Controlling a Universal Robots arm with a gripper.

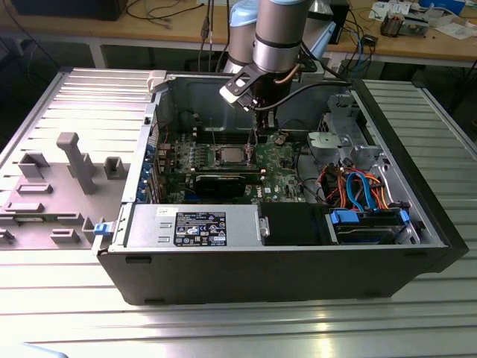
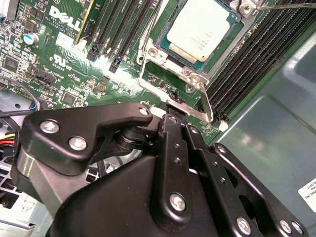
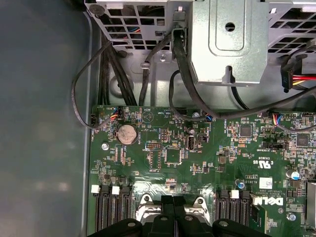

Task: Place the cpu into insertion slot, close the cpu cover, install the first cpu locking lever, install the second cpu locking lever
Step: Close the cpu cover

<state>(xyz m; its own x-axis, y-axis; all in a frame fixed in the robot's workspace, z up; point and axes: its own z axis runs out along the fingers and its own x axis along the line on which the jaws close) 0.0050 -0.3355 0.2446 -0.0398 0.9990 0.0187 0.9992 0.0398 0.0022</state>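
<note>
Ribbed metal worktop (image 1: pixel 223 328) carrying an open computer case (image 1: pixel 246 276) laid on its side, with wooden benches and cables behind it. A grey robot arm (image 1: pixel 279 33) reaches down into the case from the far edge. A green circuit board (image 3: pixel 207 148) covers the case floor. Near the middle of the board, a square silver chip (image 2: pixel 205 27) lies flat in its socket (image 2: pixel 148 84), and a thin silver cover frame (image 2: pixel 174 59) stands open at one side of the socket. In the second wrist view, the black fingers (image 2: pixel 170 138) are pressed together with no gap showing between them. Their tips sit right at the socket's edge, just beside the free edge of the raised cover frame. Rows of long black memory slots (image 2: pixel 247 54) flank the socket on both sides. Black cables (image 3: pixel 185 64) loop from a metal drive cage (image 3: pixel 227 39) down to the board's edge. A grey plastic fixture (image 1: pixel 74 160) rests on the worktop, beside the case on the exterior view's left.
</note>
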